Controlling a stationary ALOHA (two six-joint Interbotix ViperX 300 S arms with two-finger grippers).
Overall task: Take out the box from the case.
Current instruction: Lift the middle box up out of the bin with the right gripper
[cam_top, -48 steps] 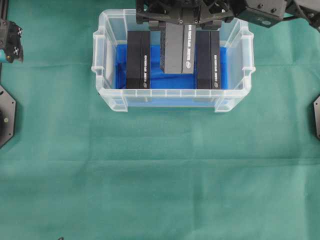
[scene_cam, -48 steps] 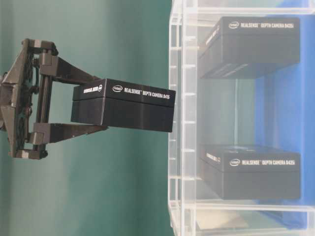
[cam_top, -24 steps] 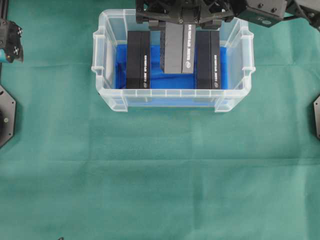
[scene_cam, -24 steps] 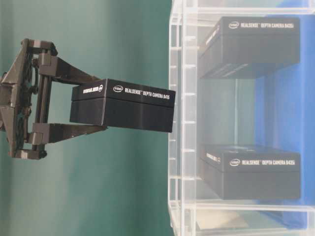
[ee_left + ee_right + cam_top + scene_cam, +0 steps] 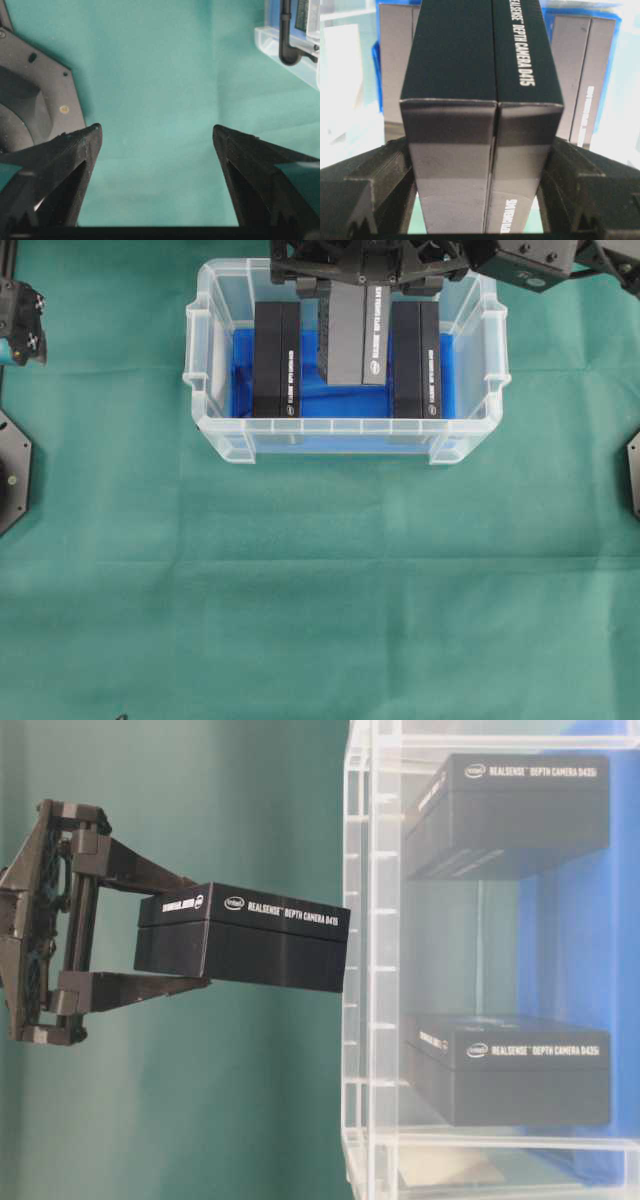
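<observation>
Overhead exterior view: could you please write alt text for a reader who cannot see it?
The right hand holds one black box above the clear case, which sits on a green cloth. Two more black boxes stand in the case on its blue lining, one on the left and one on the right. The left hand is at the left edge, apart from the case.

There are three long black cardboard boxes with white writing. One box (image 5: 353,335) sits between the claw's two fingers. Two more, one (image 5: 276,360) on each side (image 5: 416,360) below the claw, lie in the one clear plastic bin (image 5: 212,420).
</observation>
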